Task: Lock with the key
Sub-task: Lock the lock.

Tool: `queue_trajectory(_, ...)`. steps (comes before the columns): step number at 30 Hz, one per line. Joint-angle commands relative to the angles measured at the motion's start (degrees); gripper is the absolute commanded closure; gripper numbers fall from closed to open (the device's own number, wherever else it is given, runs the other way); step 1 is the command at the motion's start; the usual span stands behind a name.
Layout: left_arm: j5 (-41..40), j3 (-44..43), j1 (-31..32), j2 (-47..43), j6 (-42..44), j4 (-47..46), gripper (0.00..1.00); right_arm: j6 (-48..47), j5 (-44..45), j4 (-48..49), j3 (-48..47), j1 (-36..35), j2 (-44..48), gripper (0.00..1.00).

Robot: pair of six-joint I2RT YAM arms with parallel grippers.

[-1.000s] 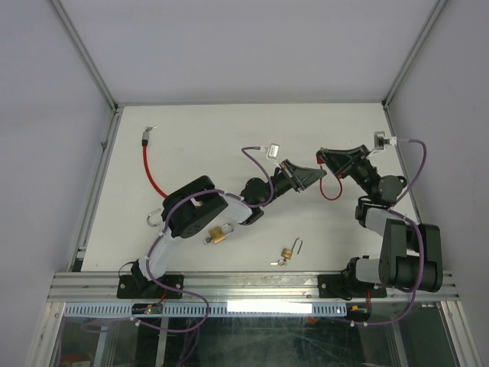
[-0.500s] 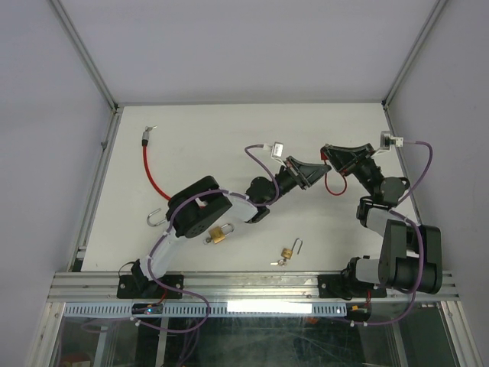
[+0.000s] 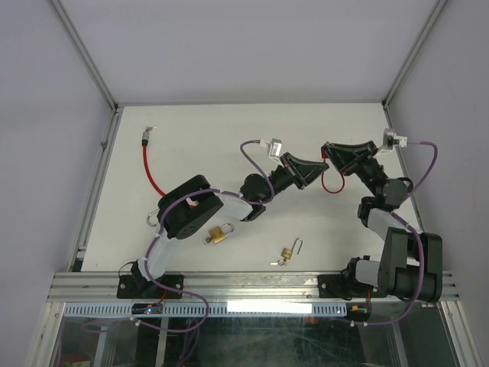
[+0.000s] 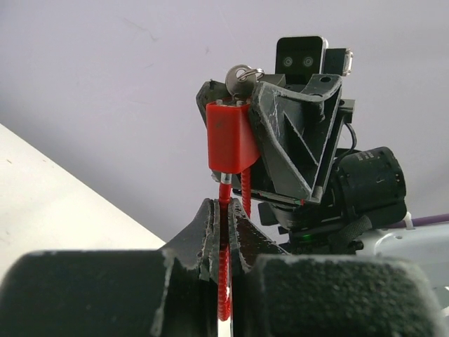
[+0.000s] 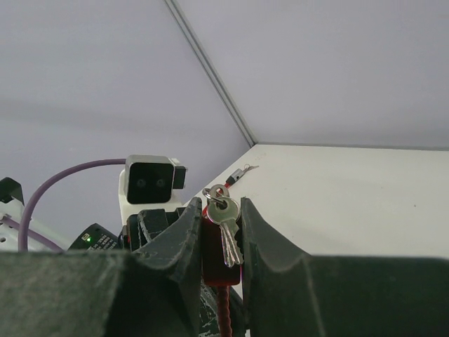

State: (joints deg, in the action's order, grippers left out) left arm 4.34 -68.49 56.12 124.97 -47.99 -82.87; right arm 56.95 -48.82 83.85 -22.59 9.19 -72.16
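A red cable lock is held in the air between both grippers. My right gripper (image 3: 331, 155) is shut on its red body (image 5: 214, 261), also seen in the left wrist view (image 4: 230, 137). Silver keys (image 5: 227, 223) on a ring hang at the top of the body (image 4: 240, 76). My left gripper (image 3: 312, 170) faces the right one and is shut on the red ribbed cable (image 4: 224, 281) just below the body. The cable loop (image 3: 330, 186) hangs under the grippers.
A second red cable lock (image 3: 150, 167) lies at the far left; its metal end shows in the right wrist view (image 5: 243, 172). A brass padlock (image 3: 218, 234) lies by the left arm, another brass padlock (image 3: 289, 251) near the front edge. A silver shackle (image 3: 153, 220) lies at the left.
Both grippers have shifted slightly toward the back of the table with the lock between them. The right wrist has turned, its camera swinging to the right. Both grips are unchanged.
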Motion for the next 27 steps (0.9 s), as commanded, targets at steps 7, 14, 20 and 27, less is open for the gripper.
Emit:
queue_trajectory(7,-2.11,-11.20,-2.74,-1.84,5.19,-16.96,1.00,-0.02,-9.09,2.90,0.43,-1.54,0.45,1.00)
queue_trajectory(14,-0.47,-12.34,-4.35,-2.54,4.43,-16.90,1.00,-0.47,-9.36,2.74,0.14,-1.55,0.71,1.00)
queue_trajectory(20,1.10,-5.48,-5.92,-6.38,6.36,-16.91,1.00,-6.05,-11.48,-2.34,-1.00,-1.41,4.08,1.00)
queue_trajectory(27,8.74,-1.02,-6.54,-8.15,6.15,-16.97,1.00,-16.54,-15.33,-12.53,-3.58,-1.37,9.30,0.76)
